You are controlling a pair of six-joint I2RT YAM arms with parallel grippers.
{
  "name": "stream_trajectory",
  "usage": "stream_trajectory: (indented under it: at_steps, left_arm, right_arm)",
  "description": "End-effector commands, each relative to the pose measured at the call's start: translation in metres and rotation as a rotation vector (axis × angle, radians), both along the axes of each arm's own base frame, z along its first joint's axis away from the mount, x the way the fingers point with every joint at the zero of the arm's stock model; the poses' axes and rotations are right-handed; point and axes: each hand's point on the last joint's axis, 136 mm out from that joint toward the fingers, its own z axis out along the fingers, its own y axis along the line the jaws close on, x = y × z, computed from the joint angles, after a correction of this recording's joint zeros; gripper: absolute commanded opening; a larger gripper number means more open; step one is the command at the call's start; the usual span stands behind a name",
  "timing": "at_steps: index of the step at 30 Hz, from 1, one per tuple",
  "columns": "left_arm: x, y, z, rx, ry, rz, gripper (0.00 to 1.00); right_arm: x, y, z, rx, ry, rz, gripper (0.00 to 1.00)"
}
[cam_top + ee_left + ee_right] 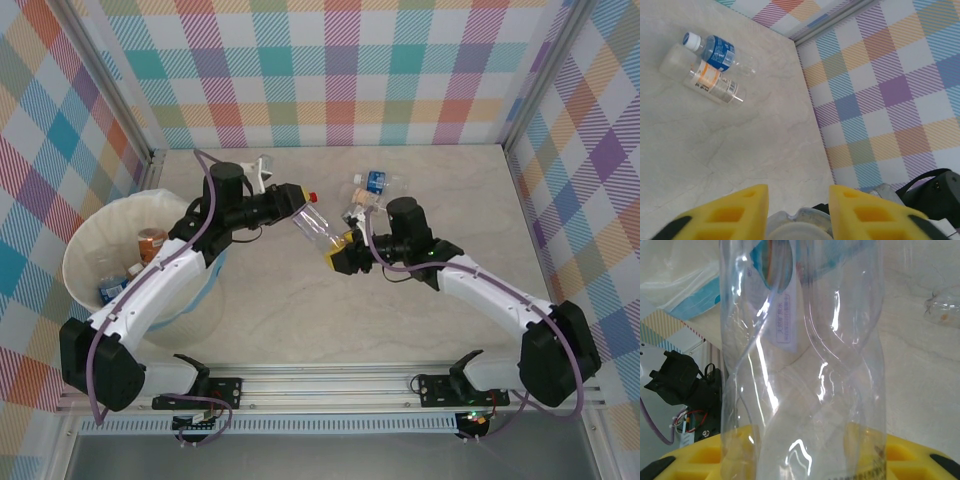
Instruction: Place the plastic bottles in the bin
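**Operator:** Where do my pincers stand?

**Spotter:** Your right pincer [341, 253] has its yellow fingers closed round the lower part of a clear bottle [326, 224]. You hold it tilted over the middle of the desk [300, 330], with one end toward the far-left corner. Your left pincer [799, 212] is at that end. Its fingers are set to a narrow gap, and a clear rounded part of the bottle fills it.

**Operator:** What is the bottle like?

**Spotter:** It is thin and see-through, with twisting ribs down its wall and a small printed label [785, 315]. Your fingers are blocky, with hollow pockets.

**Operator:** How much room do I have?

**Spotter:** The desk is pale, smooth and marbled. You have open surface from the bottle to the near edge and out to the right edge. Toward the far edge, just past your right pincer, a blue-labelled bottle [719, 51] and an orange-labelled bottle [707, 80] lie side by side. Checked walls [340, 70] close the far, left and right edges.

**Operator:** And the bin?

**Spotter:** The bin [78, 235] is round and cream, and it sits at the left edge beside your left arm [150, 290]. Inside it a brown-labelled bottle [152, 243] stands above a blue-and-white bottle [112, 290].
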Motion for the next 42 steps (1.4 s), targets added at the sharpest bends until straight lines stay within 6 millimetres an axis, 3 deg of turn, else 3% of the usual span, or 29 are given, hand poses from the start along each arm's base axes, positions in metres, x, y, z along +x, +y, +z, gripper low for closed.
stream_trajectory:
  at_steps: [1,5,6,7,12,14,22,26,33,42]
  left_arm:
    - [-0.009,-0.011,0.012,-0.013,-0.016,-0.061,0.10]
    - [-0.011,-0.008,0.011,-0.002,-0.018,-0.054,0.12]
    - [-0.012,-0.007,0.012,0.001,-0.026,-0.056,0.08]
    - [-0.013,-0.006,0.015,0.005,-0.037,-0.053,0.00]
    - [-0.017,0.005,0.026,0.033,-0.098,-0.019,0.00]
    - [-0.019,0.009,0.030,0.046,-0.114,-0.005,0.00]
    - [-0.033,0.030,0.050,0.094,-0.179,0.043,0.00]
    - [-0.041,0.044,0.066,0.123,-0.222,0.078,0.00]
    - [-0.065,0.084,0.103,0.205,-0.320,0.198,0.00]
    - [-0.104,0.189,0.138,0.477,-0.417,0.582,0.00]
  right_arm:
    - [0.003,0.013,0.025,0.073,-0.035,0.032,0.35]
    - [0.007,0.016,0.031,0.098,-0.038,0.026,0.37]
    - [0.007,0.016,0.032,0.104,-0.036,0.025,0.39]
    - [0.007,0.017,0.033,0.107,-0.036,0.024,0.43]
    - [0.013,0.012,0.035,0.099,-0.055,-0.026,0.71]
    - [0.020,0.006,0.036,0.085,-0.085,-0.090,0.82]
    - [0.049,-0.037,0.025,-0.045,-0.182,-0.392,0.99]
    - [0.059,-0.056,0.027,-0.074,-0.219,-0.513,1.00]
    - [0.064,-0.068,0.037,-0.040,-0.239,-0.597,1.00]
    - [0.070,-0.068,0.036,-0.028,-0.260,-0.617,1.00]
